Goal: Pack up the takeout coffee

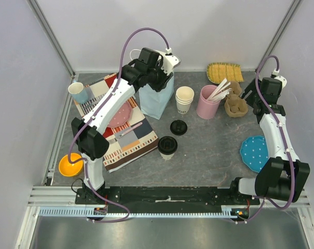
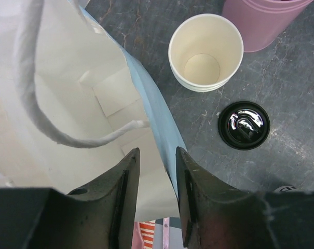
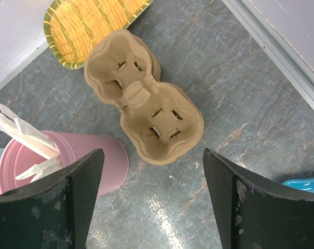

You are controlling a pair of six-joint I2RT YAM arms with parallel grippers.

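Left gripper [image 2: 155, 171] straddling smooth light-blue paper bag [image 2: 162, 116] wall (right gripper [image 3: 151, 197] agape).

The takeout coffee [image 1: 167, 147] stands before the bag [image 1: 155, 101], loose lid [image 1: 178, 127] between.

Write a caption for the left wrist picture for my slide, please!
Left gripper straddles the rim of the blue paper bag, beside stacked cups and a loose black lid.

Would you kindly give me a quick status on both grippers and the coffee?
Left gripper straddling the blue bag's rim. Right gripper open above the cardboard carrier, holding nothing. Lidded coffee standing untouched on the table; nothing blocks it.
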